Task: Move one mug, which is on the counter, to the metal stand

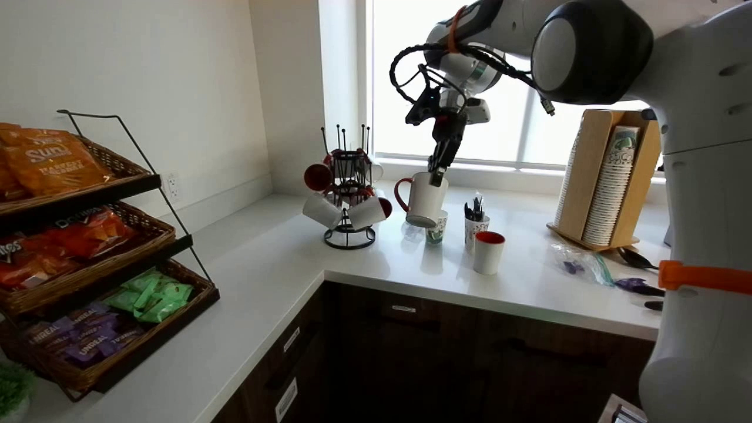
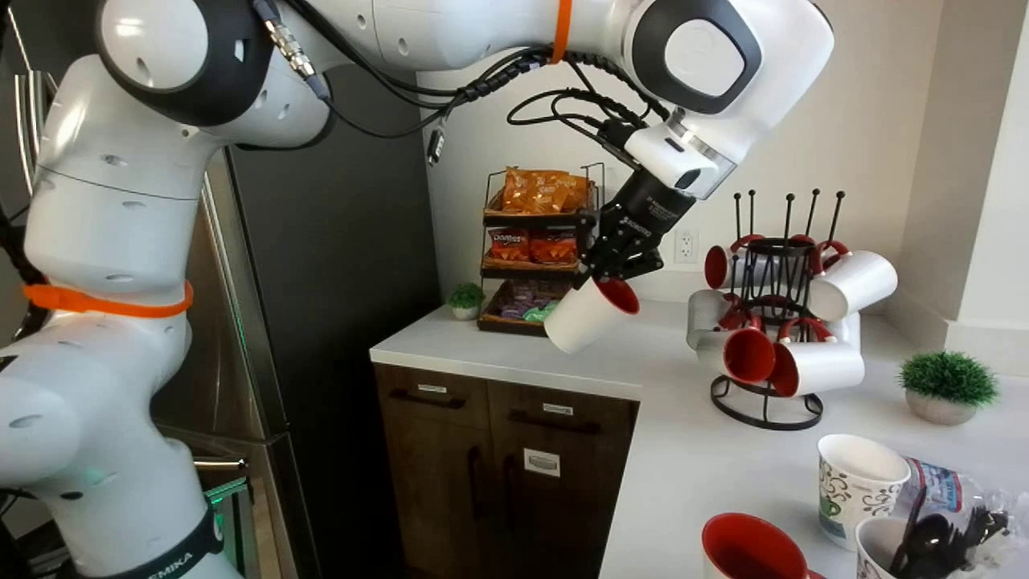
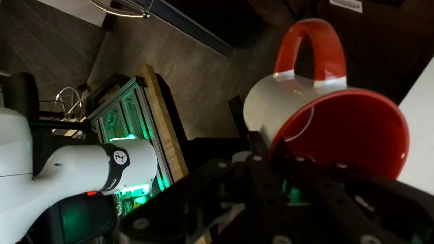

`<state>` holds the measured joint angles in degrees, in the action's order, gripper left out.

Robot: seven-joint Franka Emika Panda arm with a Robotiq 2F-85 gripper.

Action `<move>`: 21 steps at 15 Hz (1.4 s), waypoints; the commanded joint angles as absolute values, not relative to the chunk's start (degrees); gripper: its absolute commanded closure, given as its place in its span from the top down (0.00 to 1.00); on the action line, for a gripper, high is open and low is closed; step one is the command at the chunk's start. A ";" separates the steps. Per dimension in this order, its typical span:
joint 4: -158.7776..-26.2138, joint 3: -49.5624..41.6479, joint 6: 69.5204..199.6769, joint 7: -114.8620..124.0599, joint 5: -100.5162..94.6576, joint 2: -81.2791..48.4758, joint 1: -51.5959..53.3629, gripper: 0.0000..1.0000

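My gripper (image 1: 437, 175) is shut on the rim of a white mug (image 1: 426, 200) with a red inside and red handle. It holds the mug tilted, in the air. An exterior view also shows the gripper (image 2: 601, 275) and held mug (image 2: 585, 318); the handle is hidden there. In the wrist view the fingers (image 3: 271, 152) pinch the wall of the mug (image 3: 342, 132), one finger inside. The metal stand (image 1: 346, 247) is a dark wire tree bearing several red-and-white mugs; it also shows in an exterior view (image 2: 784, 248). The held mug is apart from it.
Another red-lined mug (image 1: 489, 255) stands on the counter (image 1: 258, 258). Near it are a paper cup (image 1: 436, 228) and a cup of black cutlery (image 1: 477, 226). A snack rack (image 1: 188, 241), a cup dispenser (image 1: 634, 182) and a small plant (image 2: 949, 386) stand on the counter.
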<state>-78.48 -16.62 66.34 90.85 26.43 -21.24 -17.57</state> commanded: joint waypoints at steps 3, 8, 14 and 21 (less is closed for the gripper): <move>-75.30 -15.42 71.86 108.95 33.05 -23.70 -15.83 0.02; -66.17 -12.44 72.38 127.52 43.20 -28.29 -15.79 0.02; -55.60 -10.60 74.97 144.43 52.40 -33.47 -18.94 0.02; -53.74 -11.82 75.34 147.98 57.17 -35.90 -22.64 0.10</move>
<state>-53.72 -11.82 75.34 148.00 57.21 -35.93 -22.67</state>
